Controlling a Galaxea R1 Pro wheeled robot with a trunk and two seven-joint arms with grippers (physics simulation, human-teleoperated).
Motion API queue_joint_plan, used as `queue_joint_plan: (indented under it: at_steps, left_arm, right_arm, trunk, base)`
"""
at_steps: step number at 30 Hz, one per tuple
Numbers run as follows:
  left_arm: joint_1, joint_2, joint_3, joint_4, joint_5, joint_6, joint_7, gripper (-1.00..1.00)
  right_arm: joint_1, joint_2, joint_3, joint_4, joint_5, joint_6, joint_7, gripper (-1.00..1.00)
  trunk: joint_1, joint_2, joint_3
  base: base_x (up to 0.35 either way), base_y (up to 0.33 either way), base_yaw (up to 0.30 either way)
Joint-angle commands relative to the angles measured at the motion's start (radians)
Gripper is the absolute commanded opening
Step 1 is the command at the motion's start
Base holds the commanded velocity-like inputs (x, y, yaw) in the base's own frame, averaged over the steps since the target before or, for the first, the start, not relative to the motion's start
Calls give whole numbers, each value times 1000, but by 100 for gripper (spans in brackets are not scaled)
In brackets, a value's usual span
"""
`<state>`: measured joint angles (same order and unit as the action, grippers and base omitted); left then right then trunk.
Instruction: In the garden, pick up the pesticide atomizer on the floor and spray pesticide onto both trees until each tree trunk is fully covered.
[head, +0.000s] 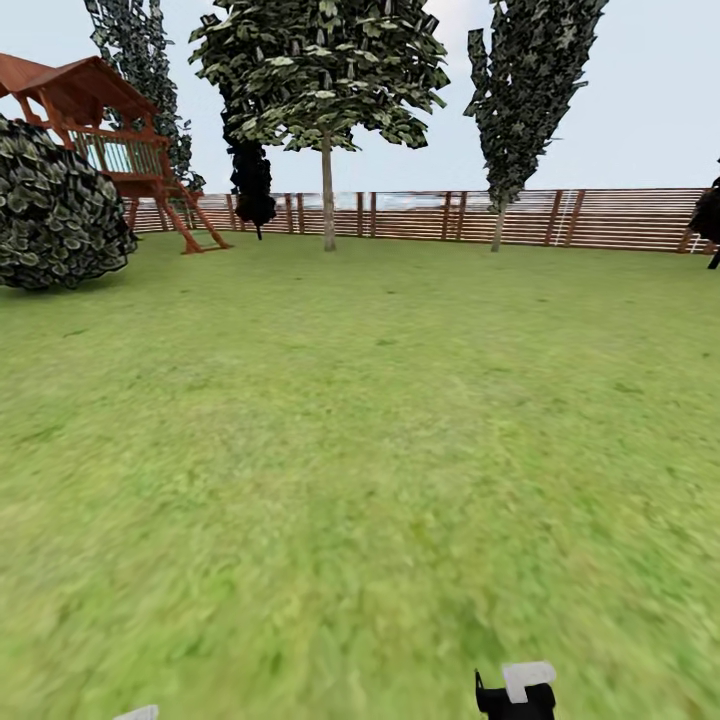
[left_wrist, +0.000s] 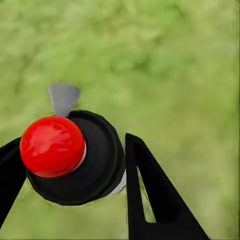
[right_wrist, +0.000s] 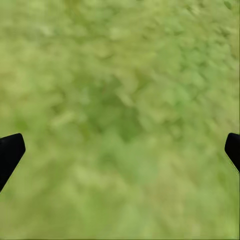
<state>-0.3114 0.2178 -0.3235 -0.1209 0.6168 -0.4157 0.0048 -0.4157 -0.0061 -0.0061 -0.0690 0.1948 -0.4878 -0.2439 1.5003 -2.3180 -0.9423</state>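
Presently, findings as follows.
Atomizer (left_wrist: 75, 157): clamped between the left gripper's (left_wrist: 70, 170) two black fingers, above grass; red ball top, black round cap, grey nozzle.
Left gripper: closed on the atomizer.
Right gripper (right_wrist: 120, 150): fingertips wide apart, nothing between them, grass (right_wrist: 120, 90) below.
Trees: one tree (head: 326, 90) with a pale trunk (head: 327, 195) far across the lawn by the fence (head: 600, 218); a second (head: 525, 80) to its right.
Surroundings: wooden play tower (head: 110, 140) and a dark bush (head: 55, 210) at far left.
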Motion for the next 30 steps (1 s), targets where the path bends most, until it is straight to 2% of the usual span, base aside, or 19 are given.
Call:
queue_joint_plan:
  at_steps: [1,30]
  left_arm:
    - [0,0,0,0,0,0,0,-100]
    - [0,-2,1,0,0,1,0,-100]
  right_arm:
    - [0,0,1,0,0,0,0,100]
    - [0,0,0,-1,-2,0,1,100]
  trunk:
    - [0,0,0]
    - [0,0,0]
  base:
    - [339,0,0]
    - [339,0,0]
